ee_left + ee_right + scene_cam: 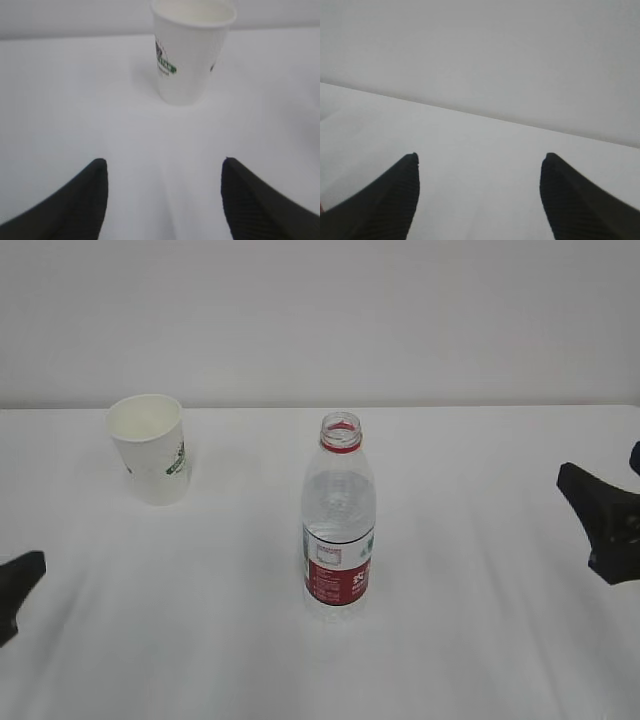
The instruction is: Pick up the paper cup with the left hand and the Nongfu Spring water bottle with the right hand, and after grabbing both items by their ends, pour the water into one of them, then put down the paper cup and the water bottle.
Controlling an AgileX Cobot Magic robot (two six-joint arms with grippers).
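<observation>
On the white table (480,640) the paper cup (150,448) stands upright at about 10 o'clock, and the Nongfu Spring water bottle (338,525) stands upright near the centre, without a cap and well apart from the cup. The left tool (162,192) has its jaws spread wide and holds nothing; the cup is straight ahead of it at 12 o'clock, not yet between the fingers. The right tool (480,192) is also wide open and empty, and its camera sees only bare table and wall, so I think it is not aimed at the bottle yet. The main risks: the light cup may tip or slide if one finger touches it first, and the open bottle may spill if it is bumped. The water level seems high, but the clear plastic makes this hard to judge.
</observation>
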